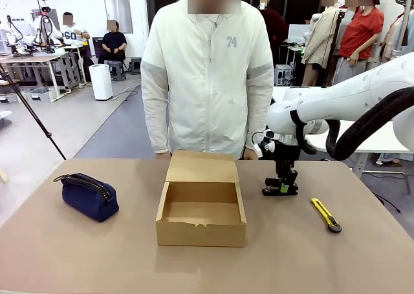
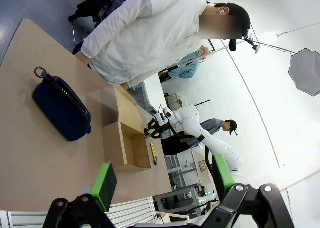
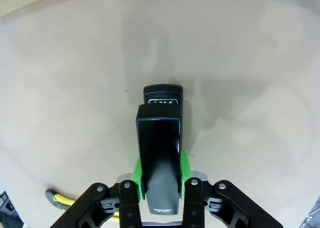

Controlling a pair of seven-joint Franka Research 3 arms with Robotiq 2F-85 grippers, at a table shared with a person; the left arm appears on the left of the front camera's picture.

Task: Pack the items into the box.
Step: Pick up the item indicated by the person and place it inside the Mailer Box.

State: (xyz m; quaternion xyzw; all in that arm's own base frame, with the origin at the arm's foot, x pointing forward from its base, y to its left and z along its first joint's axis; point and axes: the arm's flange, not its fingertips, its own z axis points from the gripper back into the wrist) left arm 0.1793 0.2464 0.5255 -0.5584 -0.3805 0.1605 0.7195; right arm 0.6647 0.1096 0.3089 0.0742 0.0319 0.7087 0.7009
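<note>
Right gripper (image 1: 280, 188) is clamped on the stapler (image 3: 159, 143), near the table's (image 1: 77, 255) far edge. Left gripper (image 2: 164, 180) is spread wide.

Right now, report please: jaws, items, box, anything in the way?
Right gripper: jaws shut on black stapler, right of box. Left gripper: jaws open, empty. Box open, empty; pouch and knife on table. Nothing between stapler and box.
</note>
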